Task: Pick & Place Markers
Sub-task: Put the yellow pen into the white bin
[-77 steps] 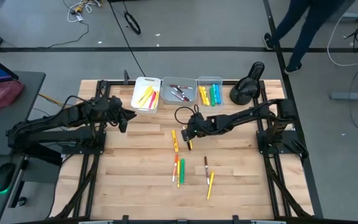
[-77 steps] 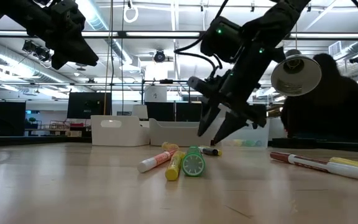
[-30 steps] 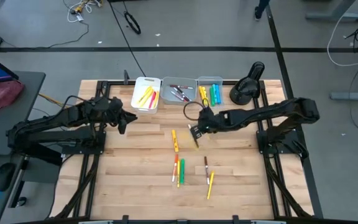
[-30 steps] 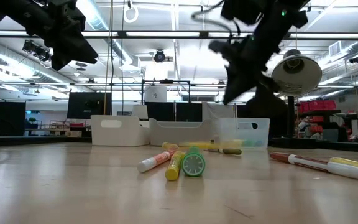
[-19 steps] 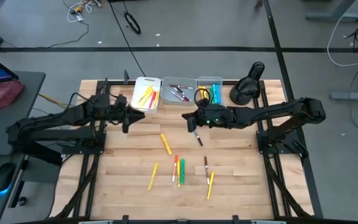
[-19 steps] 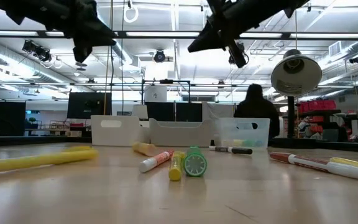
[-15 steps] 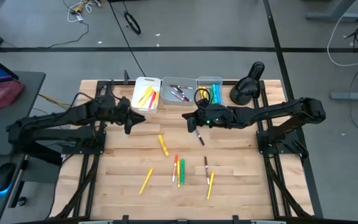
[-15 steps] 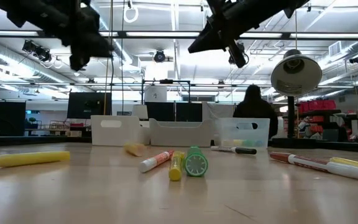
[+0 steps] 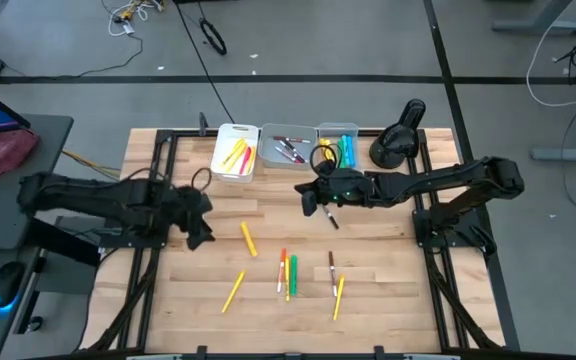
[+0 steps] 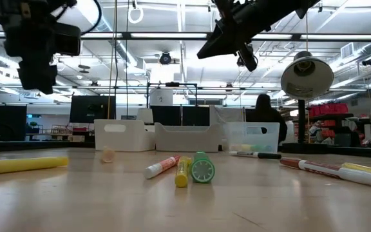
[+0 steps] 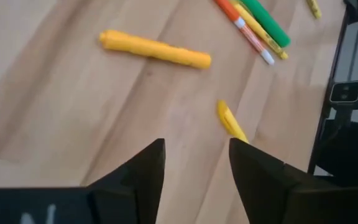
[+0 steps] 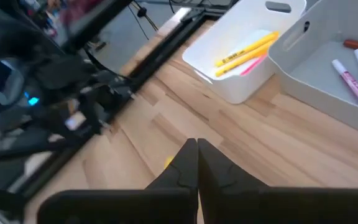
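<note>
Left gripper (image 9: 200, 222) hovered over the left-centre of the table (image 9: 388, 290) in the high view, fingers spread with a clear gap, nothing between them. In the left wrist view the fingers (image 11: 143, 171) framed bare wood, with the long yellow marker (image 11: 230, 121) just beyond them and the shorter yellow marker (image 11: 155, 49) farther off.

Right gripper (image 9: 308, 200) sat above centre, close below the bins. Fingers pressed together in its wrist view; nothing visibly held. A dark marker (image 9: 330, 218) lay on the wood just beside it.

Loose markers on the table: the short yellow one near centre, the long yellow one lower left of centre, a cluster of orange, yellow and green (image 9: 287, 272) at centre, a brown one (image 9: 330, 269) and another yellow (image 9: 338, 296) to the right of the cluster. Three bins along the top edge: white bin (image 9: 236, 152), grey bin (image 9: 288, 148), clear bin (image 9: 338, 146), all already holding markers.

Judgement: sorting partway done; the left arm looked to be in the approach step, between grasps. Next move likely called for lowering onto the long yellow marker, fingers set across its width.

Room: open wood all around that marker; the cluster lay well apart. The long yellow marker sat nearer the table's lower half, away from any edge. Black lamp (image 9: 396, 140) at upper right crowded the clear bin.
</note>
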Controlling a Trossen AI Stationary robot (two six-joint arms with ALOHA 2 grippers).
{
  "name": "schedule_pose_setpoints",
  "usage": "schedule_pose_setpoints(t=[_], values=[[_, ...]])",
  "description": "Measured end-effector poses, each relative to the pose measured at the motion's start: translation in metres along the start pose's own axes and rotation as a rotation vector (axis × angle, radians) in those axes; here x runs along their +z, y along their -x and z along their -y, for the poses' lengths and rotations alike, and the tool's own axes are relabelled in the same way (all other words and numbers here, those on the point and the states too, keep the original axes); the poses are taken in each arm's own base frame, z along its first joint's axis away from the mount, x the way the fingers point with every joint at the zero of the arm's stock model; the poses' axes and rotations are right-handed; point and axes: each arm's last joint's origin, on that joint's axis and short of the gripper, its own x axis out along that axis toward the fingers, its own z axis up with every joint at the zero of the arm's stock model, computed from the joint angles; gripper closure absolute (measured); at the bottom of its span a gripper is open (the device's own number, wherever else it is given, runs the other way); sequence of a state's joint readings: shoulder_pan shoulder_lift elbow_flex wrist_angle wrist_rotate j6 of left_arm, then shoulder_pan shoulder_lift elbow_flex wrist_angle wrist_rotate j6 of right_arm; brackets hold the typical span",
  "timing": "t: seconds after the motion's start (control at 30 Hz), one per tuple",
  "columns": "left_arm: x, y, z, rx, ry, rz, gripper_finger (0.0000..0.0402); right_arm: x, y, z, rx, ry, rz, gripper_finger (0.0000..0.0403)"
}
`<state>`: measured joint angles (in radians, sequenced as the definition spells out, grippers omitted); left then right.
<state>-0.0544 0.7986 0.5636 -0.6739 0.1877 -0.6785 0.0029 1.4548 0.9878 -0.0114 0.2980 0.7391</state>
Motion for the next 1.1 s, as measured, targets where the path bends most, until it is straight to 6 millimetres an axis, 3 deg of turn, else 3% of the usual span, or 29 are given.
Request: schedule_pose_setpoints(t=[0.27,0.37,0.57,0.87,1.1], values=[[-0.033,-0.016,0.052,-0.003,0.077,0.169,0.0223,-0.006,0.001,0.005,-0.044,0.201,-0.064,0.0398],[-0.049,-0.036,0.073,-0.027,0.101,0.192,0.0228,-0.008,0.001,0.007,-0.022,0.277,-0.12,0.0391],[-0.073,-0.086,0.101,0.091,0.253,0.055,0.0244,-0.014,0.002,0.013,0.001,0.42,-0.236,0.0385],[-0.074,-0.143,0.144,0.234,0.315,0.091,0.0285,-0.023,0.005,0.022,-0.039,0.577,-0.361,0.0385],[-0.068,-0.171,0.155,0.425,0.299,0.077,0.0302,-0.025,0.006,0.024,-0.04,0.647,-0.391,0.0385]])
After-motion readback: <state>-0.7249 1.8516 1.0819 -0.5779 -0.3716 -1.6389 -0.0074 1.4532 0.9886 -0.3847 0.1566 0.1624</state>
